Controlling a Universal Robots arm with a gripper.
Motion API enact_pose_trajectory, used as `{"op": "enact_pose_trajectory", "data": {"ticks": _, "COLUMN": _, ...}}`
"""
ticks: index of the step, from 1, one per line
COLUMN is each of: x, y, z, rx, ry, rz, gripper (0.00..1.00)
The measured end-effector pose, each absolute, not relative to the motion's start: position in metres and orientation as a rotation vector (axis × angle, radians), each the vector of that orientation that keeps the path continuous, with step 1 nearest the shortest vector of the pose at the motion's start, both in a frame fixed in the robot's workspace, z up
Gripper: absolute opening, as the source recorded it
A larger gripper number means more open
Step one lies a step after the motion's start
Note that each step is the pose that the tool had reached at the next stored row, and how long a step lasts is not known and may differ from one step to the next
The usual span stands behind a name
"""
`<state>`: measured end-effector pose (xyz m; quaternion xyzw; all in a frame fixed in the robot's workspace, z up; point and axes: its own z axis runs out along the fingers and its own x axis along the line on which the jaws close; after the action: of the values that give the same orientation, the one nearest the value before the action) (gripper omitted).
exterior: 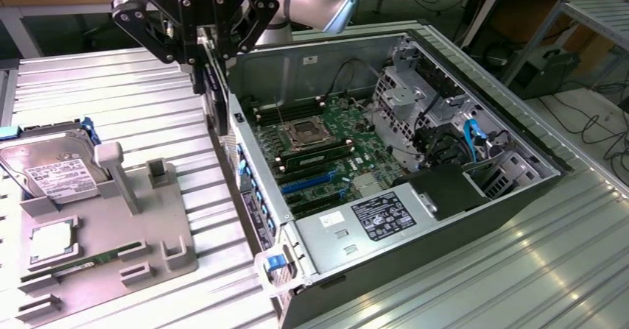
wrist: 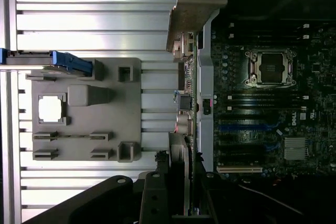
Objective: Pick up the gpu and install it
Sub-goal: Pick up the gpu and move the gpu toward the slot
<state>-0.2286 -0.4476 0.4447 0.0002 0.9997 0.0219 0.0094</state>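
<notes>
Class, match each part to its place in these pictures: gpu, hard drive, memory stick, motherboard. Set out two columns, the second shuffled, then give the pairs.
Things
1. gpu
2. hard drive
3. memory stick
4. motherboard

Places
A. inside the open case
B. standing on edge in the grey holder's slots
C. clamped edge-on in the gripper, at the case's edge
D. on the holder, white label facing sideways

Pairs: 1-C, 2-D, 3-B, 4-A

Hard drive [exterior: 49, 171] and grey fixture [exterior: 147, 226] sit beside an open computer case [exterior: 423, 270].
</notes>
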Motion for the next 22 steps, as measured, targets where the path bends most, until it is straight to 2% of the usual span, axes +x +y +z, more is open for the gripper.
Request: {"op": "enact_pose_trajectory", "data": {"ticks": 22, "x": -0.218, "y": -0.448, "z": 0.445, "rx": 0.001, "ry": 3.122, "rz": 0.068, "gripper": 0.27}}
